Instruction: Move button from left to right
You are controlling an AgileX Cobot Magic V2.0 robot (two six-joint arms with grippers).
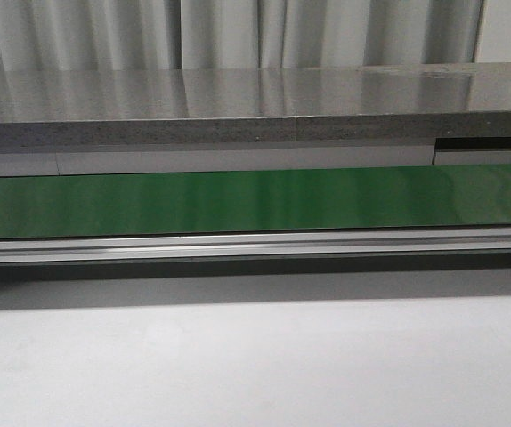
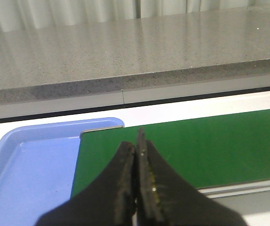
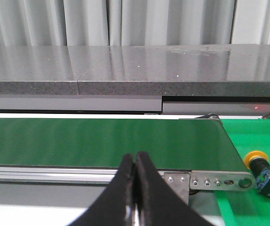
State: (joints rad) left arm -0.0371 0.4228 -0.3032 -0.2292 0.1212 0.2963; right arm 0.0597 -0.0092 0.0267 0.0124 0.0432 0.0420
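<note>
The button, a yellow-orange round cap on a black body, lies on its side on a bright green tray just past the right end of the green conveyor belt. It shows only in the right wrist view. My right gripper is shut and empty, in front of the belt's rail, well apart from the button. My left gripper is shut and empty over the left end of the belt. Neither gripper shows in the front view.
A blue tray lies at the belt's left end, nothing in the part I see. The belt runs across the front view behind an aluminium rail. A grey stone counter stands behind it. White table lies in front.
</note>
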